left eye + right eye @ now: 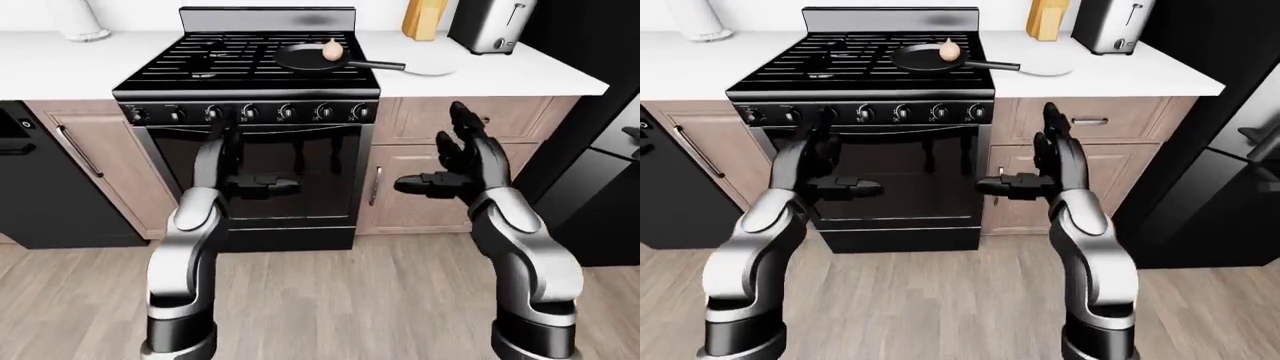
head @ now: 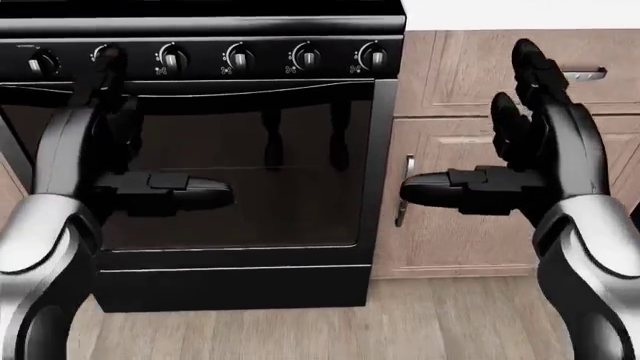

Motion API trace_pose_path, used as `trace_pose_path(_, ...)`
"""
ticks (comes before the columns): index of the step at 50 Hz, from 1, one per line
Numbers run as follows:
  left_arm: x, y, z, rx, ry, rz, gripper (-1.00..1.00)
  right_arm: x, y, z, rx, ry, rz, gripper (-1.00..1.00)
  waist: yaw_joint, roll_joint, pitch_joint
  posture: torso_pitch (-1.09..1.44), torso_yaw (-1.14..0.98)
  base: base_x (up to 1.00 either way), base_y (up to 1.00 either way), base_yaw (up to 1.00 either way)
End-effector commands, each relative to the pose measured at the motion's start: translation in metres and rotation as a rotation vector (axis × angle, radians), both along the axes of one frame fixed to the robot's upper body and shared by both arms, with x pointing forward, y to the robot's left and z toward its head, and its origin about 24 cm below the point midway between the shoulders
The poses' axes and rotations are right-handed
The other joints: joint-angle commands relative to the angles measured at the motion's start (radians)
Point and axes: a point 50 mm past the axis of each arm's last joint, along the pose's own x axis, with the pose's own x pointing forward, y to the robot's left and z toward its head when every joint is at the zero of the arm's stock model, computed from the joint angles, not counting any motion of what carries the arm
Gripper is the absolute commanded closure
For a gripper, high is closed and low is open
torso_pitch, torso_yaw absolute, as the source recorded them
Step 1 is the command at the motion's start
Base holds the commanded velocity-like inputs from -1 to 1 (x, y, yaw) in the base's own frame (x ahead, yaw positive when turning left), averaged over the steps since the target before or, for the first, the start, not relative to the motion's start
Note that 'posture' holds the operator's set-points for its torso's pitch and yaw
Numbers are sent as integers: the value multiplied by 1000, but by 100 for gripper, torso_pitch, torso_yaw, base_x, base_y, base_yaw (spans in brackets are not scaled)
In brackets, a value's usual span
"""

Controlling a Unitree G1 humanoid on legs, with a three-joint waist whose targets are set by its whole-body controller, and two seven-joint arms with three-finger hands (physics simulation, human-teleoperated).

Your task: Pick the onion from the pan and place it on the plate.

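The onion (image 1: 331, 49) sits in the black pan (image 1: 308, 58) on the far right burner of the stove (image 1: 250, 67). The plate (image 1: 428, 68) lies just right of the stove on the white counter (image 1: 500, 71), with the pan's handle reaching toward it. Both hands are raised level with the oven door, well short of the stovetop. The left hand (image 1: 225, 169) and the right hand (image 1: 465, 161) are open, fingers up and thumbs pointing inward, holding nothing. The round onion could likely roll off in a loose pinch. A sweeping reach might catch the handle, shoving the pan into the plate. The reach also looks long from here.
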Motion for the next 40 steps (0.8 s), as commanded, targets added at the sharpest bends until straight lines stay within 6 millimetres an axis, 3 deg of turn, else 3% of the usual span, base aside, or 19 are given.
trace_pose_path(1, -2, -2, 20, -4, -52, -12, -100, -3, 0, 24, -28, -84, -8, -100, 0, -1, -20, 0, 0, 0, 0, 0)
trace_pose_path(13, 3, 0, 72, -23, -102, -19, -100, -2, -4, 72, -2, -156, -16, -100, 0, 0, -11, 0, 0, 0, 0, 0)
trace_pose_path(20, 0, 1, 86, -2, -112, -26, -100, -9, -6, 93, -10, -205, -34, -100, 2, -1, -3, 0, 0, 0, 0, 0)
trace_pose_path(25, -1, 4, 98, -11, -128, -14, -100, -12, -6, 101, -11, -219, -23, -100, 1, -2, -3, 0, 0, 1, 0, 0)
trace_pose_path(26, -2, 4, 101, -12, -132, -13, -100, -13, -6, 102, -9, -221, -23, -100, -1, 2, -22, 0, 0, 5, 0, 0)
trace_pose_path(36, -5, 5, 104, -23, -138, -9, -100, -14, -5, 102, 14, -223, -8, -100, -5, 0, -6, 0, 0, 7, 0, 0)
trace_pose_path(40, -5, 5, 107, -27, -140, -10, -100, -13, -4, 104, 17, -227, -7, -100, -7, 20, 6, 0, 0, 15, 0, 0)
